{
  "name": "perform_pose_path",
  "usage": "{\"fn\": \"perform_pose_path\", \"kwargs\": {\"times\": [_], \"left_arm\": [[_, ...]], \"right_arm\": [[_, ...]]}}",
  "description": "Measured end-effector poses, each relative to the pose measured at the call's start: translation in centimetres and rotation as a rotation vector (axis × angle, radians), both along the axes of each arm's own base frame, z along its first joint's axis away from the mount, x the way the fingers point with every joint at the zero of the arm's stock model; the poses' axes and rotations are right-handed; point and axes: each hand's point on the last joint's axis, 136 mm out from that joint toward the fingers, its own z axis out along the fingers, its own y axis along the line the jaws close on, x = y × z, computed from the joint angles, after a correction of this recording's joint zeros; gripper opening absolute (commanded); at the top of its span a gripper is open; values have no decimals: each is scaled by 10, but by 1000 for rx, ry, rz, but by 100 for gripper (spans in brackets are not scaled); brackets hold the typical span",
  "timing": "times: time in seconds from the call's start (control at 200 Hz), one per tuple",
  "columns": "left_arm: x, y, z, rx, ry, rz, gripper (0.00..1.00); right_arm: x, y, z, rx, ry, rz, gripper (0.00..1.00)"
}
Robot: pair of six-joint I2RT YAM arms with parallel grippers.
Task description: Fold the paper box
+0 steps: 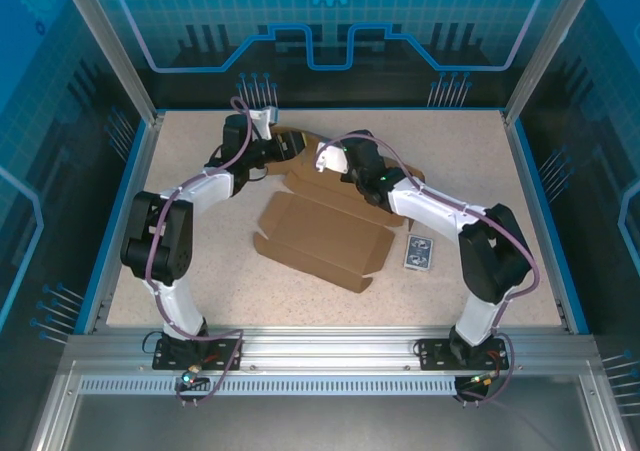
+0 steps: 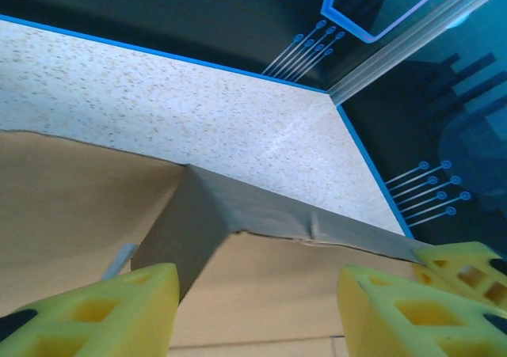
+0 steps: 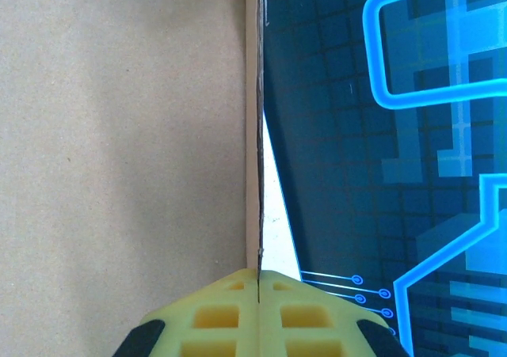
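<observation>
Paper box (image 1: 320,233) lies as a mostly flat brown cardboard sheet in the middle of the worktop (image 1: 250,296), its far flaps raised where the two arms meet. On the thin edge of one upright flap the right tool (image 3: 259,282) is clenched. Over a creased panel the left tool (image 2: 257,294) stands released, yellow fingers (image 2: 111,309) apart. A small blue card pack (image 1: 420,255) rests just beside the sheet's right end.

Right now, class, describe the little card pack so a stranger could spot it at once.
Start at the speckled table and find the big brown cardboard sheet in its middle. Just off its right edge lies the card pack. It alone is small, blue and patterned.
</observation>
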Motion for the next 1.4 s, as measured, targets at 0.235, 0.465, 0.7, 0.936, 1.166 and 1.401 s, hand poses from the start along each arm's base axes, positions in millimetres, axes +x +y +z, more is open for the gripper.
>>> {"fn": "perform_pose_path", "kwargs": {"times": [0.235, 0.465, 0.7, 0.936, 1.166, 1.401], "left_arm": [[-3, -7, 6, -67, 9, -33, 56], [-14, 7, -13, -32, 45, 6, 57], [-27, 62, 21, 71, -31, 185, 58], [-21, 143, 20, 136, 18, 431, 59], [2, 175, -39, 186, 212, 496, 58], [37, 176, -64, 195, 303, 476, 56]], "right_arm": [[2, 1, 1, 3, -15, -7, 0], [3, 2, 3, -14, -27, 5, 0], [8, 4, 12, -60, -97, 36, 0], [13, 3, 16, -129, -184, 58, 0], [19, 7, 1, -188, -224, 83, 0], [21, 8, 2, -216, -269, 97, 0]]}}
